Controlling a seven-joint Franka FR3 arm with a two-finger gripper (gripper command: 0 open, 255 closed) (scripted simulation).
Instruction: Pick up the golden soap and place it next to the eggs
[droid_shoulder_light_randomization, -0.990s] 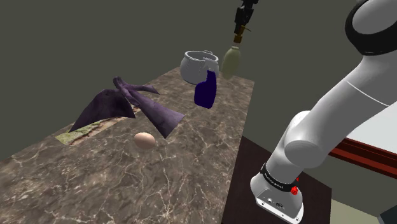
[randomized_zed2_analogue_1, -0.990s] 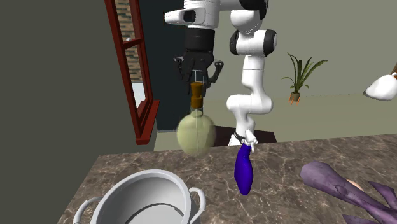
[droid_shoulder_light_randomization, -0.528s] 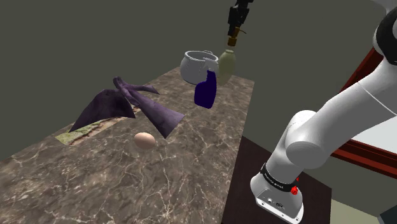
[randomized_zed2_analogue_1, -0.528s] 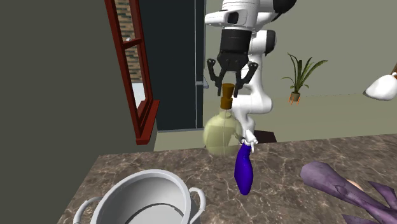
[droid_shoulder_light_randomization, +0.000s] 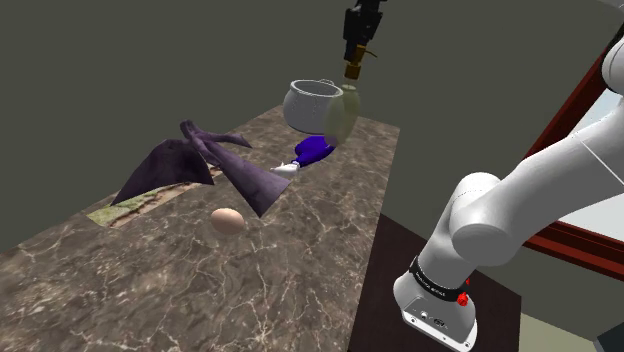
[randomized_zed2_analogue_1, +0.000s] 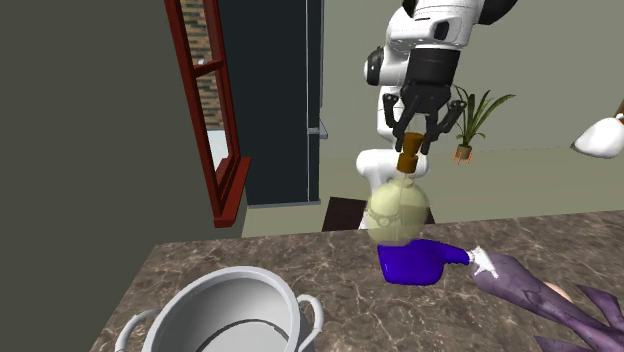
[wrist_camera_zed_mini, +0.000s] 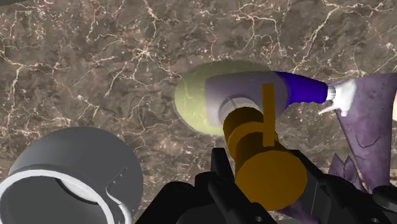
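Observation:
The soap is a round pale yellow-green bottle (droid_shoulder_light_randomization: 340, 112) with a golden-brown neck, hanging above the marble counter (droid_shoulder_light_randomization: 300, 270). My gripper (droid_shoulder_light_randomization: 353, 58) is shut on that neck, seen from the other side as the gripper (randomized_zed2_analogue_1: 409, 152) over the bottle's body (randomized_zed2_analogue_1: 400, 212). In the wrist view the neck (wrist_camera_zed_mini: 259, 159) sits between the fingers of the gripper (wrist_camera_zed_mini: 264, 191). A single brown egg (droid_shoulder_light_randomization: 228, 221) lies further along the counter, well away from the bottle. A blue spray bottle (droid_shoulder_light_randomization: 312, 151) lies on its side just under the soap.
A grey pot (droid_shoulder_light_randomization: 308, 102) stands at the counter's far end, close beside the hanging bottle, and shows as the pot (wrist_camera_zed_mini: 63, 181) in the wrist view. A purple cloth (droid_shoulder_light_randomization: 200, 165) sprawls between the spray bottle and the egg. A red window frame (randomized_zed2_analogue_1: 205, 110) stands behind.
The arm has carried the soap bottle toward the shoulder view's left, over the counter. The blue spray bottle, upright before, now lies toppled on its side.

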